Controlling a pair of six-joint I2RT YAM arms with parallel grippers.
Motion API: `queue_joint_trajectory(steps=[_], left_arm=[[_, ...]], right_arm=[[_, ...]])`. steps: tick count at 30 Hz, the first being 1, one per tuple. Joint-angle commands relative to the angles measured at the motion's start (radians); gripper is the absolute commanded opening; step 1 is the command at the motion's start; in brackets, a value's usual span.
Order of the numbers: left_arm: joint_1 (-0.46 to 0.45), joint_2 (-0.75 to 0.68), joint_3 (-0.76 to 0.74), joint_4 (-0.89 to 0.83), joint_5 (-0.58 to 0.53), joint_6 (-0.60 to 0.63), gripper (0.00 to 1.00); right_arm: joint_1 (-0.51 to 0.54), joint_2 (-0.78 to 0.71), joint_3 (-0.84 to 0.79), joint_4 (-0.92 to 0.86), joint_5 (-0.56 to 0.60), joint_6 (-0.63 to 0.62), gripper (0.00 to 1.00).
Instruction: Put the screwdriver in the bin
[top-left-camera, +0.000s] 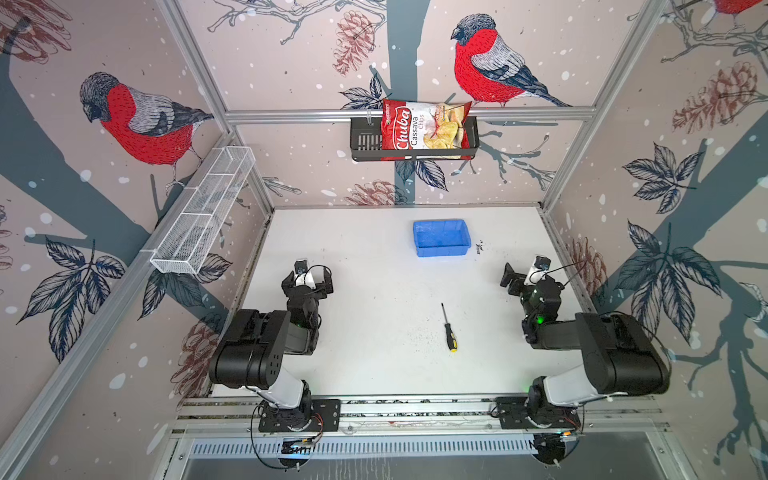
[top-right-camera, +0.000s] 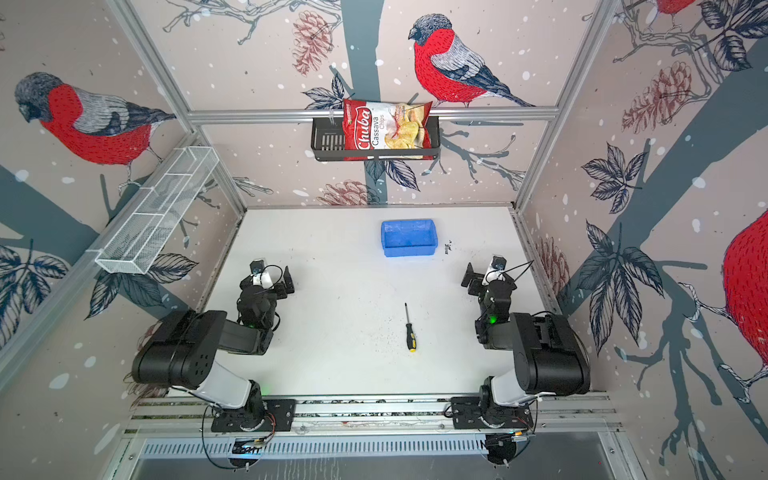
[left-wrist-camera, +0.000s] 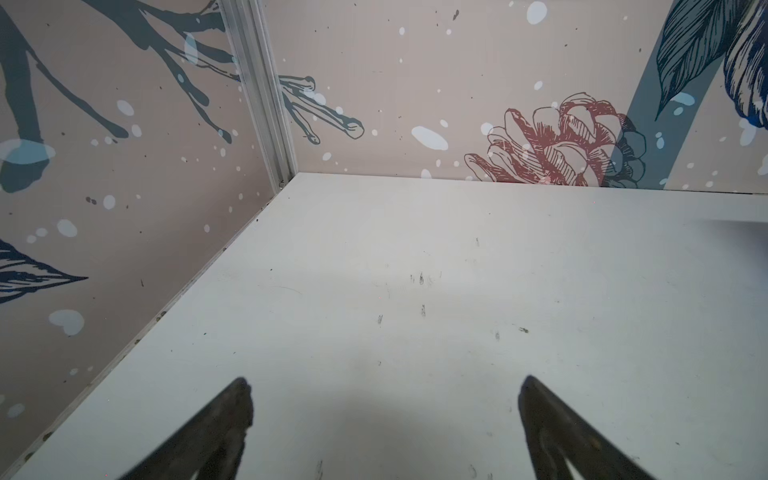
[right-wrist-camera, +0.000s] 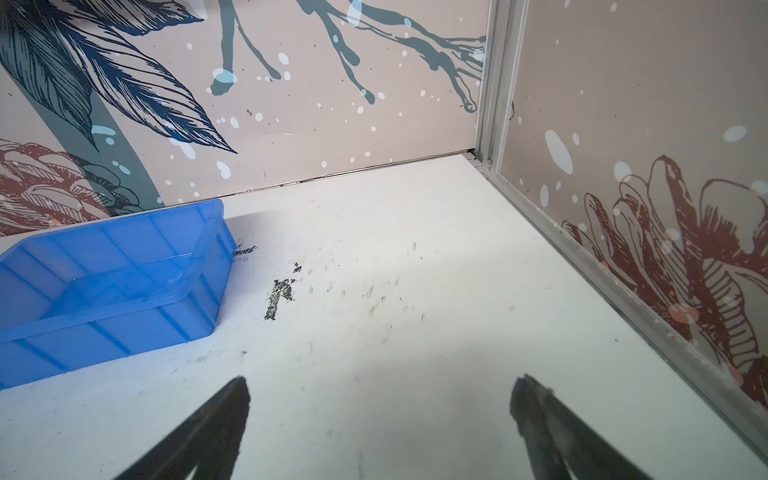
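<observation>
Screwdriver: a small slim screwdriver (top-left-camera: 448, 329) with a thin dark metal shaft and a black handle with yellow accents. It lies flat on the white table (top-left-camera: 365, 257), right of the middle, tip towards 12 o'clock and yellow end towards 6 o'clock. Both top views show it untouched.
Bin: the shallow rectangular bright blue plastic bin (top-left-camera: 442, 251) sits near the back wall, at 12 o'clock from the screwdriver and well apart from it. I see nothing inside it.
Left hand: the left hand (left-wrist-camera: 385, 384) hangs over bare table at about 10 o'clock from the screwdriver, fingers spread wide with nothing between them.
Right hand: the right hand (right-wrist-camera: 382, 383) is at about 2 o'clock from the screwdriver, fingers wide apart and holding nothing. Its wrist view shows the bin near it.
Back wall: a red crinkly chips bag (top-left-camera: 426, 129) stands in a black slotted metal basket (top-left-camera: 365, 141).
Left wall: a long white wire mesh basket (top-left-camera: 203, 212) hangs there.
</observation>
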Motion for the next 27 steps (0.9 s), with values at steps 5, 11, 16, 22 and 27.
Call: queue_joint_trajectory(steps=[5,11,16,22,27], left_arm=[[0.001,-0.002,-0.001,0.063,0.009,0.008,0.98],[0.001,-0.002,-0.002,0.063,0.009,0.008,0.98],[0.001,-0.003,-0.002,0.063,0.009,0.007,0.98],[0.001,-0.002,-0.002,0.063,0.009,0.008,0.98],[0.001,-0.002,-0.001,0.063,0.008,0.008,0.98]], right_arm=[[0.001,0.001,0.002,0.04,0.01,-0.005,1.0],[-0.001,0.001,0.002,0.04,0.008,-0.004,0.99],[-0.004,0.001,0.003,0.038,0.001,-0.002,1.0],[-0.004,0.002,0.003,0.037,0.001,-0.002,0.99],[-0.004,0.001,0.002,0.038,0.001,-0.002,0.98]])
